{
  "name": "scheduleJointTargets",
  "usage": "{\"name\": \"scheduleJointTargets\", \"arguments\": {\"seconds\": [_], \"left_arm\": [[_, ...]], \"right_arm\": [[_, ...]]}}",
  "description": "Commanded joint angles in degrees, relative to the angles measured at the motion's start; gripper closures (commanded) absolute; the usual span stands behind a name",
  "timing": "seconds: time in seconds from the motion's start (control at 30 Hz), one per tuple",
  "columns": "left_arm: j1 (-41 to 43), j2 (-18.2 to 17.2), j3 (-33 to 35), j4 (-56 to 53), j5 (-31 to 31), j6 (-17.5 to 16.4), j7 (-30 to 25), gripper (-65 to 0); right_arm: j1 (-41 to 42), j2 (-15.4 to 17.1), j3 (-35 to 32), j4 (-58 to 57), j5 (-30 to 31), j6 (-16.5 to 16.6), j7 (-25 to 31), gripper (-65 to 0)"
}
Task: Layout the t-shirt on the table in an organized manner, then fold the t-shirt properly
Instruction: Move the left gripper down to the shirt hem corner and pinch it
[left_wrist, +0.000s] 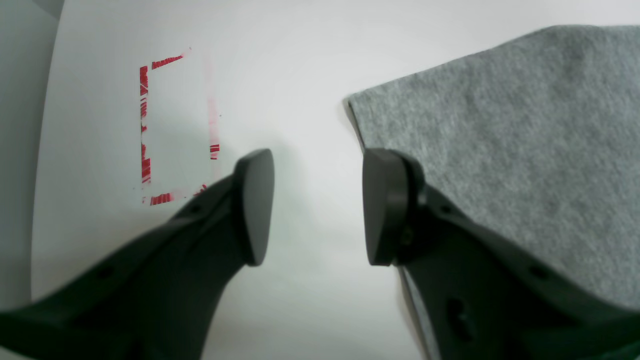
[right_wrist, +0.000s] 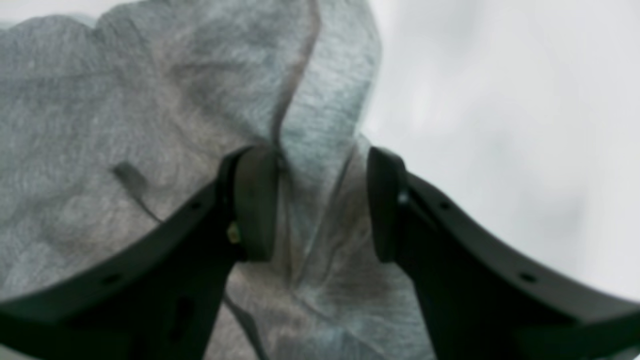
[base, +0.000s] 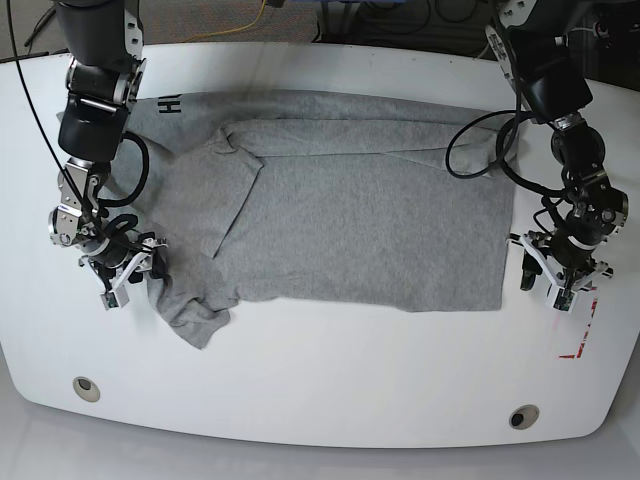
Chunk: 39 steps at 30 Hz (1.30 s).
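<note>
The t-shirt (base: 360, 210) is heather grey with black lettering; the table (base: 320, 390) glossy white; its outline mark (left_wrist: 150, 130) streaky red.

Overhead base view; two close wrist views sharing t-shirt (base: 340, 200)

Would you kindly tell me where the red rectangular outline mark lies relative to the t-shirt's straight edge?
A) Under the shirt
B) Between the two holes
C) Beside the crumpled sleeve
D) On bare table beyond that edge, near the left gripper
D: the red rectangular outline mark sits on bare table, clear of the t-shirt, beside the left gripper.

Robot lab: cables (base: 330, 12), marked table (base: 300, 390)
</note>
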Motion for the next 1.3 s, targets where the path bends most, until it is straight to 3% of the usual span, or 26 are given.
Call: {"name": "scheduleJointTargets", "arguments": {"seconds": [0.0,0.33,0.73,0.87,1.27], "left_arm": [[-1.3,-0.7,-0.1,0.9,-1.0,0.3,-1.4,-26.7],[-1.3,-0.7,-0.1,0.9,-1.0,0.3,-1.4,-26.7],[-0.4,-0.6,0.4,1.1,-1.0,0.3,-1.4,-26.7],[-0.4,-0.7,1.6,0.8,-1.0,0.3,-1.8,-26.7],[-3.5,-0.7,2.0,-7.2,-1.0,0.3,-6.7,-27.0]], "right_arm": [[1.7,1.2,0.3,1.2,1.0,0.1,1.4,-23.2],[1.7,1.0,0.1,1.0,0.4,0.1,1.4,-3.7],[1.6,1.4,0.2,1.3,0.4,0.1,1.1,-2.9],[1.4,3.3,0.4,4.1,1.0,0.1,-2.1,-2.9],[-2.4,3.5,0.4,14.3,0.4,0.1,-7.0,-2.9]]}}
